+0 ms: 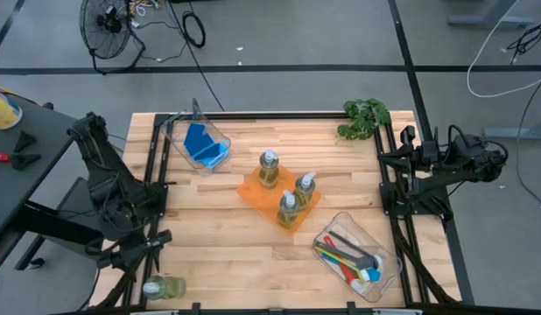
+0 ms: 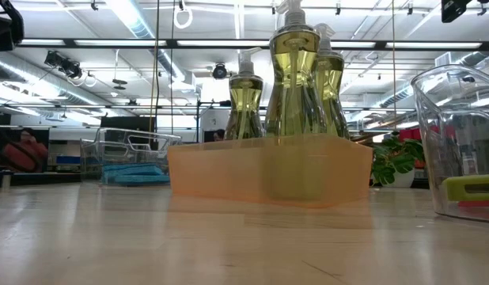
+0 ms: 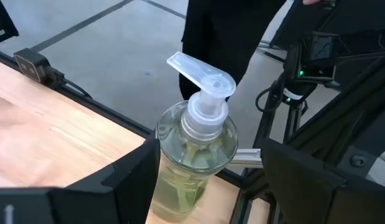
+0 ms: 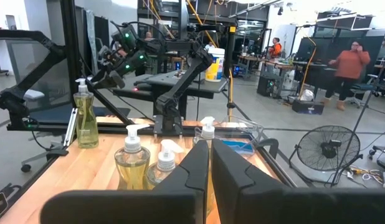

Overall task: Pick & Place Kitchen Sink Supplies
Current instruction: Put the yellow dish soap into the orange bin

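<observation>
A clear pump bottle of yellowish soap (image 3: 195,155) stands upright on its base at the table's near left corner (image 1: 163,287). My left gripper (image 3: 210,149) is open, slanting down over that corner (image 1: 146,254). The fingers are short of the bottle, and no touch shows. Three more soap bottles (image 1: 288,208) stand in an orange tray (image 1: 253,188) at the table's middle. Blue sponges (image 1: 205,144) lie in a clear bin at the far left, and brushes (image 1: 349,254) lie in a clear bin at the near right. My right gripper (image 4: 210,168) is shut and waits level at the right edge (image 1: 402,162).
A green leafy plant (image 1: 365,118) sits at the far right corner. The lone bottle stands close to the table's near edge and left frame rail (image 1: 152,188). A fan (image 1: 108,26) and cables lie on the floor beyond the table. A person (image 4: 351,59) stands far off in the room.
</observation>
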Controlling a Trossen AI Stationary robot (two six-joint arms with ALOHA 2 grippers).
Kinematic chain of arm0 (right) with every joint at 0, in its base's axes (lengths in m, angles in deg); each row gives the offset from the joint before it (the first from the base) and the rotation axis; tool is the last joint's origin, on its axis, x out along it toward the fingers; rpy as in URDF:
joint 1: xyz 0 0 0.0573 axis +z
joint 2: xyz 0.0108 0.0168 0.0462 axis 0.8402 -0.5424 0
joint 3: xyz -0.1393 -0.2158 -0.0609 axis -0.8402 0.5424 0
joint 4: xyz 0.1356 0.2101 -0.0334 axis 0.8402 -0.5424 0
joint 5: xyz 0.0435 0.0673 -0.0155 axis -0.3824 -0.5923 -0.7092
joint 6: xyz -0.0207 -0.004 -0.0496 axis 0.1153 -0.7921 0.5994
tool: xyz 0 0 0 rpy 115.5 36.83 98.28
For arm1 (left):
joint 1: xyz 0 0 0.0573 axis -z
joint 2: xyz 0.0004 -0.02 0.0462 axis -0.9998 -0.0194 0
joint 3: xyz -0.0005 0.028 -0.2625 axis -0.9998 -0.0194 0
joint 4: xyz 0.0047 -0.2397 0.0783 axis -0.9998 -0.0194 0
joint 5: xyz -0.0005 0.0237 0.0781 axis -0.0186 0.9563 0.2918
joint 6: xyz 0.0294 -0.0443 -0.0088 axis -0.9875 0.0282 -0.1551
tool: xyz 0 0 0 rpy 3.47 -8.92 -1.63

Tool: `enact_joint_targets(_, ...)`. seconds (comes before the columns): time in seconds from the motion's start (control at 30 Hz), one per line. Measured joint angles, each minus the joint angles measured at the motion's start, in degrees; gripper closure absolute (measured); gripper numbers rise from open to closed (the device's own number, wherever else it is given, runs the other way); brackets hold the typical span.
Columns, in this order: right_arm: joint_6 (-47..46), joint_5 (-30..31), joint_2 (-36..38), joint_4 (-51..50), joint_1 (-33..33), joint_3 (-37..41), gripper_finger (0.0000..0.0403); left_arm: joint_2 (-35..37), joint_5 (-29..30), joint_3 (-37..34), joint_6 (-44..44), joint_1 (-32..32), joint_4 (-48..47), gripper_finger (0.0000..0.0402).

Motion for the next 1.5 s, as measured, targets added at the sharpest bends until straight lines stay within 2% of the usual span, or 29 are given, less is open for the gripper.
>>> enact_joint_targets(0.37,0.02,0.00,0.00,0.01,0.02,0.00,0.0382,0.01,-0.03,0.00,0.26,0.12,1.85,0.0118)
enact_joint_targets(0.8,0.00,0.02,0.00,0.00,0.00,0.00,0.0382,0.01,-0.90,0.00,-10.30,8.04,6.47,0.0118)
enact_joint_targets(0.97,0.00,0.00,0.00,0.00,0.02,0.00,0.0382,0.01,0.72,0.00,-12.46,8.74,6.31,0.0118)
enact_joint_targets(1.27,0.01,0.02,0.00,0.00,0.02,0.00,0.0382,0.41,0.75,0.02,-13.08,8.72,-2.83,0.0118)
enact_joint_targets(1.5,0.02,0.00,0.00,0.00,0.00,0.00,0.0382,4.86,3.33,0.02,-14.70,8.11,-4.01,0.0118)
